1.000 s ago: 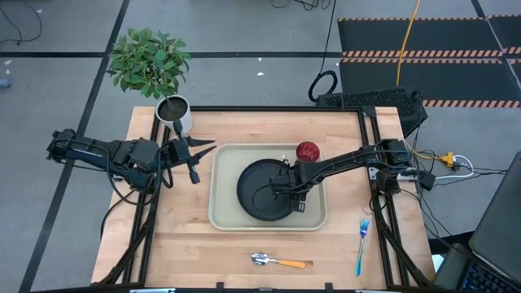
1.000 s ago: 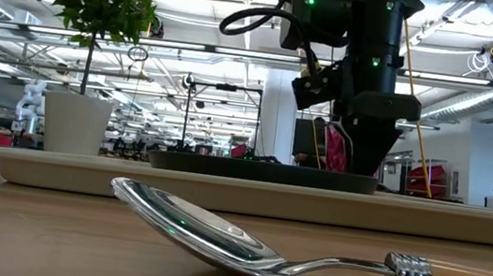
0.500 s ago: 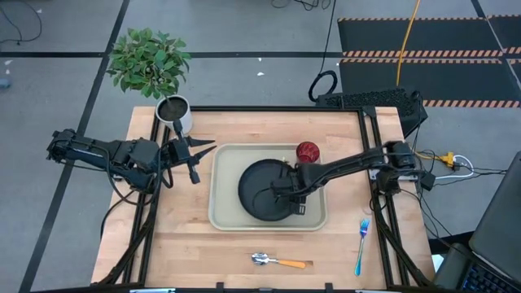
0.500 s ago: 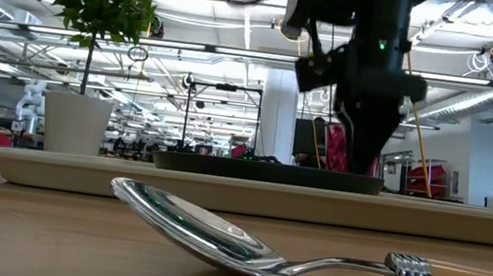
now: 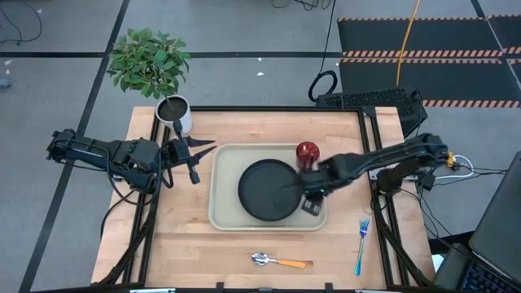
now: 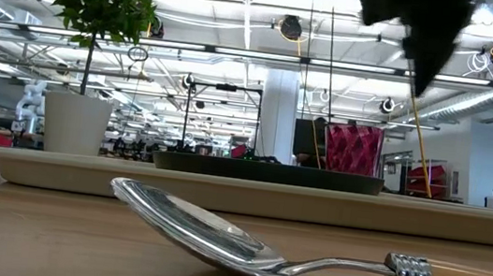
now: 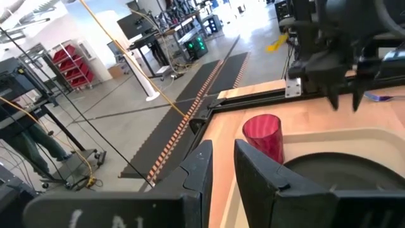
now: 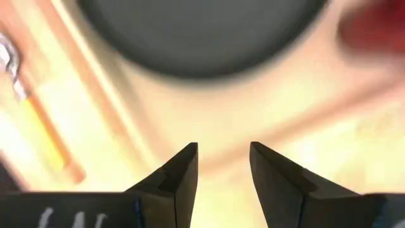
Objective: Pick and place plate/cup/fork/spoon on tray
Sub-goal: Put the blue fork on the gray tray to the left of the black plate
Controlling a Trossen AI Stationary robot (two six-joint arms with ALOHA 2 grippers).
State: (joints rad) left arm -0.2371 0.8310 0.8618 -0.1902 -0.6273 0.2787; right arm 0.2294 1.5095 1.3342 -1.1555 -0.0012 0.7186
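Note:
The black plate (image 5: 265, 190) lies flat in the beige tray (image 5: 224, 213) at mid-table. My right gripper (image 5: 308, 198) hangs open and empty above the tray's right part, beside the plate's right rim; the low view shows it high above the plate (image 6: 420, 70). The red cup (image 5: 307, 151) stands upright in the tray's far right corner. The orange-handled spoon (image 5: 278, 261) lies near the front edge. The blue-handled fork (image 5: 361, 238) lies at the front right. My left gripper (image 5: 201, 157) waits open left of the tray.
A white pot with a green plant (image 5: 173, 111) stands at the table's far left corner, close to my left gripper. Bare wood lies between the tray and the spoon. Black frame rails (image 5: 378, 220) run along the table's sides.
My right gripper has lifted off the plate's right part, gone up and moved toward the table's right edge. The plate stays flat in the tray. My left arm has kept still.

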